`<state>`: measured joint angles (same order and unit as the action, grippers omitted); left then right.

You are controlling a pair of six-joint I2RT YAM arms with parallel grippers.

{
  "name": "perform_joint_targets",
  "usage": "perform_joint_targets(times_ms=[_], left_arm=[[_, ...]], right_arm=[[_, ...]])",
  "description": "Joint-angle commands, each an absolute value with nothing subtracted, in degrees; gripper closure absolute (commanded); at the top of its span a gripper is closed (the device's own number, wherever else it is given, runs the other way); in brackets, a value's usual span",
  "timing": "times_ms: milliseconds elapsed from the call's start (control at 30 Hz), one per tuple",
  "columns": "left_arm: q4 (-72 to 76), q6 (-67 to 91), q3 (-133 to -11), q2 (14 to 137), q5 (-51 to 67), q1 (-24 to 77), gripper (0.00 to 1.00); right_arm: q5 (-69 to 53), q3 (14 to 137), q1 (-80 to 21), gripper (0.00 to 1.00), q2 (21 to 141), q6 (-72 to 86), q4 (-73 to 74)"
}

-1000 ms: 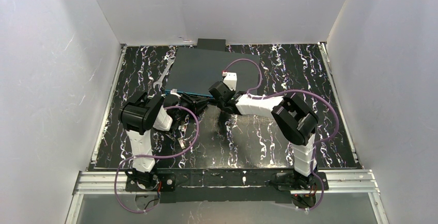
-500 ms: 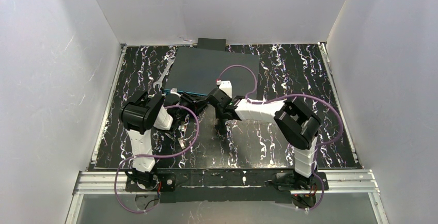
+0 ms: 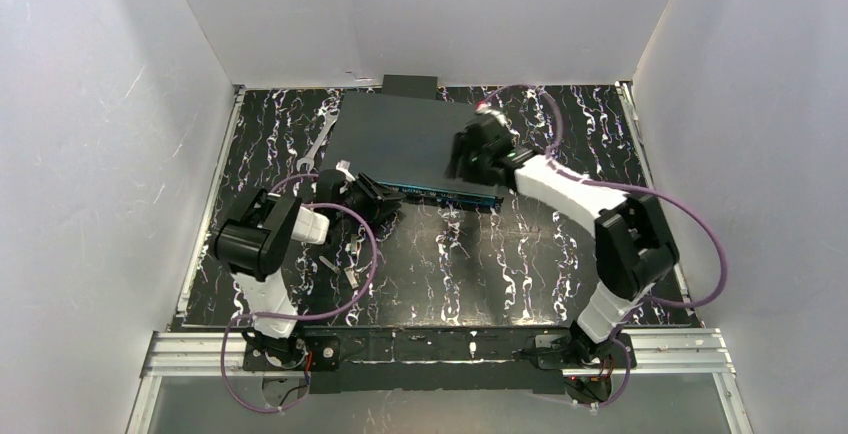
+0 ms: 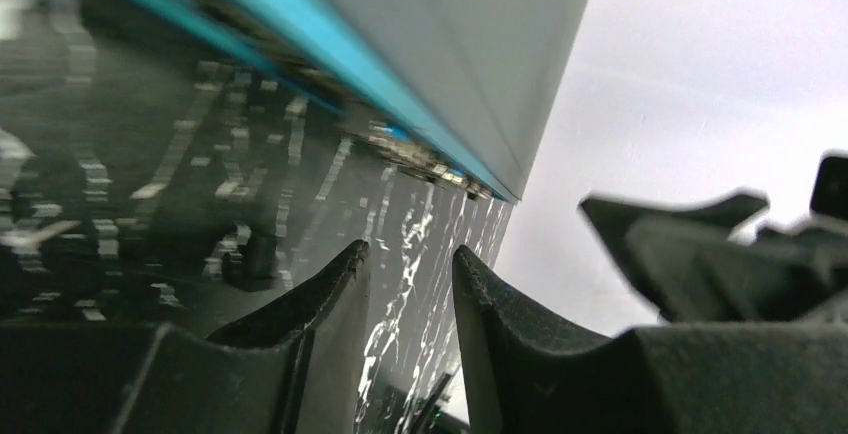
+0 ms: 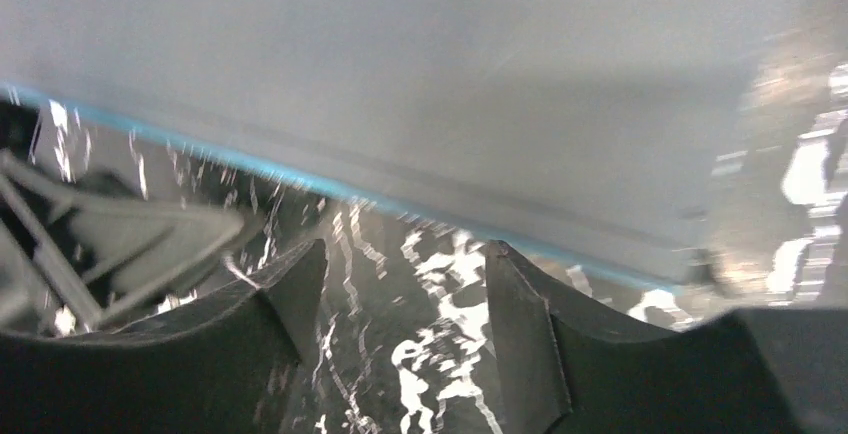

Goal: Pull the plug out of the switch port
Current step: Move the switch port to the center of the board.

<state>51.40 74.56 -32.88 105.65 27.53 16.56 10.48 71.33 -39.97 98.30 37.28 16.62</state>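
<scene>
The switch (image 3: 400, 134) is a large flat dark grey box at the back middle of the table, its thin teal front face (image 3: 440, 194) turned toward me. My left gripper (image 3: 390, 200) sits low at the left part of that face, fingers pointing right. In the left wrist view the left gripper (image 4: 408, 249) is narrowly open and empty, with the teal face (image 4: 330, 49) and its ports (image 4: 425, 159) above. My right gripper (image 3: 455, 166) hovers over the switch's right top. In the right wrist view it (image 5: 405, 246) is open and empty. I cannot make out the plug.
A silver wrench (image 3: 318, 144) lies left of the switch. A small black box (image 3: 410, 84) stands at the back wall. A small pale object (image 3: 343, 270) lies on the marbled table (image 3: 480, 264) near the left arm. Purple cables loop off both arms. White walls enclose the table.
My right arm swung from in front of the switch's face up and back to over its right top, and its jaws opened. The left arm drew back slightly to the left.
</scene>
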Motion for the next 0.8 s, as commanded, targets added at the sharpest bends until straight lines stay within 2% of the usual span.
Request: perform_joint_targets(times_ms=[0, 67, 267, 567, 767], left_arm=[[40.3, 63.3, -36.5, 98.2, 30.6, 18.7, 0.65], [35.1, 59.0, -38.5, 96.2, 29.8, 20.0, 0.65], [17.4, 45.5, -48.2, 94.3, 25.9, 23.7, 0.66], [-1.4, 30.5, -56.5, 93.2, 18.6, 27.4, 0.67], [-3.0, 27.0, -54.4, 90.5, 16.4, 27.8, 0.66]], right_arm=[[4.9, 71.1, -29.0, 0.29, 93.0, 36.2, 20.6], [4.2, 70.9, -24.5, 0.25, 93.0, 34.9, 22.1], [-3.8, 72.3, -16.4, 0.25, 99.3, 31.9, 24.6], [-16.0, 74.1, -18.0, 0.26, 107.4, 31.4, 21.8], [-21.4, 73.6, -21.4, 0.29, 110.5, 33.1, 19.8]])
